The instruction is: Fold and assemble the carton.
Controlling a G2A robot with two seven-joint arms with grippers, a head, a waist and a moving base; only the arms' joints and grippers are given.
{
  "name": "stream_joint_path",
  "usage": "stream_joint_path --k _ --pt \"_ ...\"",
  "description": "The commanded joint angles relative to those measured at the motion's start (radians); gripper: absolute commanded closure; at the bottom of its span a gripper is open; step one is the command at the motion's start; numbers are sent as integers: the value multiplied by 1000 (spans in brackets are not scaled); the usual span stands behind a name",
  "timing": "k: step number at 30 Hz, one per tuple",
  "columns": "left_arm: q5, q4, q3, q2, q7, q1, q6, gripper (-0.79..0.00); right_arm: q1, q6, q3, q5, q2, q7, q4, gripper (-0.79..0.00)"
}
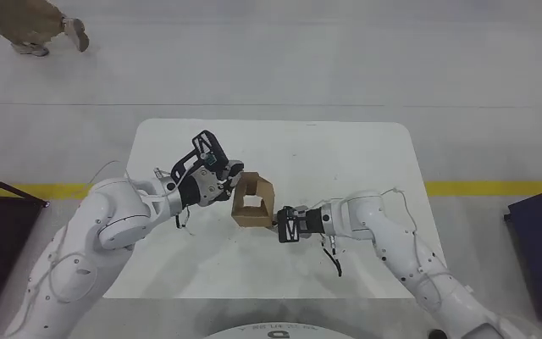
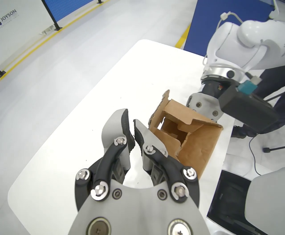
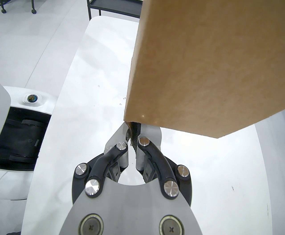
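Centrally in the top view, a brown carton [image 1: 252,202] is over the white table [image 1: 356,161]. The right gripper [image 3: 133,133] pinches its lower-right corner. The left gripper [image 2: 131,126], pressed together and empty, sits just upper-left of it.

I worked in what looked like a factory hall or robot test floor. My white table [image 1: 356,152] stood on a bare, pale floor [image 1: 339,59]. A yellow line [image 1: 483,187] ran past at 3 and 9 o'clock, and a blue partition [image 2: 204,13] stood at 3 o'clock.
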Motion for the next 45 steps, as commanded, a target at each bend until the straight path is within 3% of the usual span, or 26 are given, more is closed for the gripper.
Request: stream_joint_path --k 1,9,18,28,45 --pt "8 0 5 1 -14 -5 -15 0 2 0 -2 15 -1 13 5 0" --pt "33 15 17 5 -37 -2 -35 0 18 -17 -14 97 -7 46 40 0" --pt "9 48 -36 3 51 -19 39 0 44 -41 -33 82 -9 96 33 0" --pt "-18 76 33 -4 28 -86 -34 0 64 -54 -53 88 -14 121 46 0" --pt "-20 83 93 -3 -36 -58 -34 0 118 -54 -94 196 -22 181 128 0"
